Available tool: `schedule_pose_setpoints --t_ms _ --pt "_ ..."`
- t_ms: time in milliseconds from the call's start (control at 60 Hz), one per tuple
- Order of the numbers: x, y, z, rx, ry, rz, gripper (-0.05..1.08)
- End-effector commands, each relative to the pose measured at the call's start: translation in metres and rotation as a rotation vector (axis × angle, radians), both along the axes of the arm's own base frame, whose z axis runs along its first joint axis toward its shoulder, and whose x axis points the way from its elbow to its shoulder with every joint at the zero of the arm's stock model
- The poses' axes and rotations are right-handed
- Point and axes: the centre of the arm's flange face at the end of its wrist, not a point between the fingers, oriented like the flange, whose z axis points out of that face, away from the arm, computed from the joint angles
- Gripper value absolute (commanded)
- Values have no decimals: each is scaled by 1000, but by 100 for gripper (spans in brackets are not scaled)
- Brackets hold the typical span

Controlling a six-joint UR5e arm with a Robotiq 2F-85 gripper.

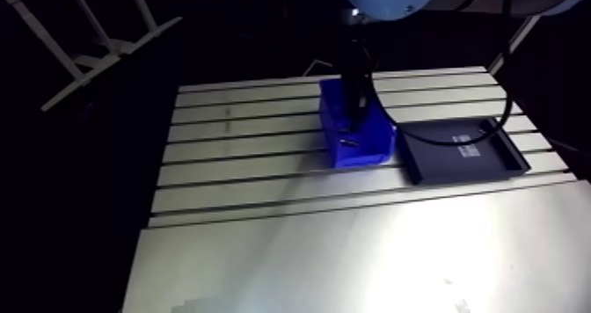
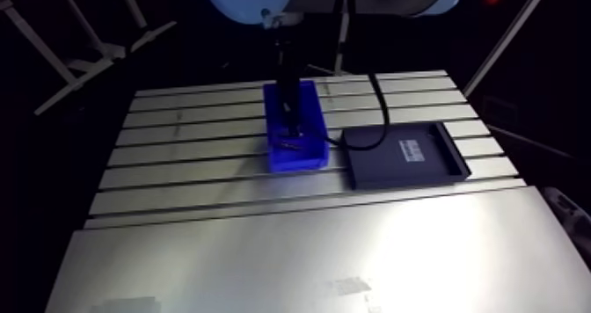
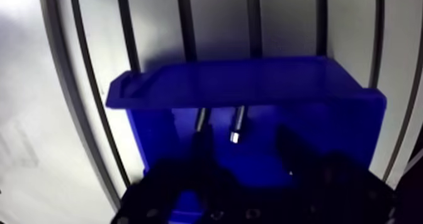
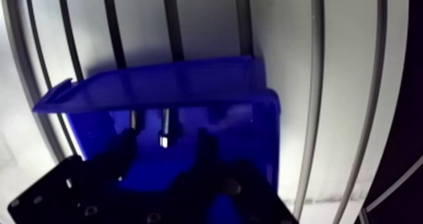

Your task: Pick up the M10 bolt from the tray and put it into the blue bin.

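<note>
- Table (image 1: 246, 149): slotted aluminium. The blue bin (image 3: 239, 82) stands on it, with the dark tray (image 1: 488, 158) just beside the bin. I cannot tell whether bin and tray touch.
- Tray: shallow, flat on the table, with a pale label near its middle. No bolt is visible in it in the arm view.
- Gripper (image 3: 245, 148): comes straight down from the wrist into the bin, with its tips inside the bin's walls in both the arm view and the wrist view.
- Fingers (image 3: 203, 152): two dark fingers held apart with a clear gap of blue bin floor between them. Nothing is clamped, so the tool is open and holds nothing.
- M10 bolt (image 3: 236, 124): a short metallic rod with a bright end, lying inside the bin just ahead of the fingertips. It sits in line with the gap, nearer one finger than the other, and no finger grips it.
- The arm view agrees: a small dark piece shows inside the bin below the gripper, near the wall that faces the camera.
- A second pale metallic streak lies parallel to the bolt, ahead of the nearer finger. I cannot tell whether it is a reflection or a separate part.
</note>
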Motion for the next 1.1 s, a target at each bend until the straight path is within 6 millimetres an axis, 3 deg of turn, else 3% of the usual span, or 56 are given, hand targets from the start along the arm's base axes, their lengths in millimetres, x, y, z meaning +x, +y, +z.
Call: schedule_pose_setpoints --t_ms 17,117,333,367,483,517,633,767,800,867,1100 --pt "-4 -9 34 28 51 24 0" --pt "-5 -11 64 22 54 16 0" --pt "-1 -11 104 13 66 6 0" --pt "1 -9 121 19 78 3 0" --pt "7 -8 149 22 89 -11 0" --pt "12 -9 168 19 86 -26 0" --pt "20 -11 197 9 80 -64 0" --pt "15 -14 235 -51 134 -257 0" --pt "15 -14 235 -51 134 -257 0" --pt "17 -9 259 -52 185 -409 0" --pt "20 3 284 0 263 -843 0"
